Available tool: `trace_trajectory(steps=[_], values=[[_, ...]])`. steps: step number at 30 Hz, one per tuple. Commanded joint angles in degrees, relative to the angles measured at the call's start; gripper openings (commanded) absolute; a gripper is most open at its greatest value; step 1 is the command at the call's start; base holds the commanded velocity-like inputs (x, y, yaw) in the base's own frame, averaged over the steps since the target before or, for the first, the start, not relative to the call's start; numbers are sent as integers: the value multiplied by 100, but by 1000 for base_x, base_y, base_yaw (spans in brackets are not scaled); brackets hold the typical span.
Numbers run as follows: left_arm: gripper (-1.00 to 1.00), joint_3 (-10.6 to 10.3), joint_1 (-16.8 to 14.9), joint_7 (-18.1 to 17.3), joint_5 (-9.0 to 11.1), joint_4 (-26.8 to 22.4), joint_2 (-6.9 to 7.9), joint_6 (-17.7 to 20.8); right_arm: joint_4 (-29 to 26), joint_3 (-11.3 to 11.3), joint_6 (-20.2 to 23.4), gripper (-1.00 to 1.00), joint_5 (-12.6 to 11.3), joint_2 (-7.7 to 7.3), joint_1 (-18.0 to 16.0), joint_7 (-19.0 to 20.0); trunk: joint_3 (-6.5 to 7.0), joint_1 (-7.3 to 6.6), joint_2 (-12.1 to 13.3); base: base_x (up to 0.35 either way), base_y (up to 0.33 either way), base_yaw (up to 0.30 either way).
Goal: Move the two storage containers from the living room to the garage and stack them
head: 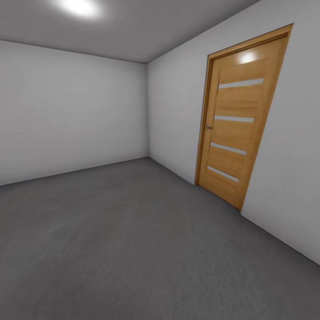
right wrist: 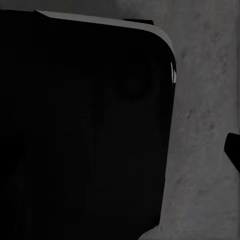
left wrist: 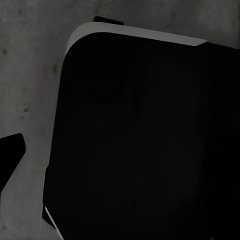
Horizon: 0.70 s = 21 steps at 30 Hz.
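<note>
I am looking into the garage, a bare room with plain white walls [head: 66, 115] and a dark grey mottled floor [head: 133, 249]. The two storage containers are out of view, and so is the living room. The left wrist view looks down at a large black body with a pale rim [left wrist: 145, 135] over the grey floor [left wrist: 25, 75], and one dark fingertip [left wrist: 11, 152] pokes in at the edge. The right wrist view has the same black body [right wrist: 80, 130], grey floor [right wrist: 205, 125] and a sliver of a dark fingertip [right wrist: 233, 150].
A shut wooden door [head: 238, 120] with several pale horizontal strips and a small handle [head: 209, 127] stands in the right wall. A ceiling light [head: 80, 6] glows at the top left. The room's far corner [head: 147, 111] lies ahead, with open floor stretching toward it.
</note>
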Motion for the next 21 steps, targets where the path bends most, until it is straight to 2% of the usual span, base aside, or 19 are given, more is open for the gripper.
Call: trace_trajectory(steps=[1,21], values=[[100,-1,-1,4,34,-1,-1,-14,1,-12,-17,100,39,0,-1,-2,-4,3,-2,324,0,0],[100,-1,-1,5,34,3,-1,-8,1,-12,-17,100,39,0,-1,-2,-4,3,-2,324,0,0]])
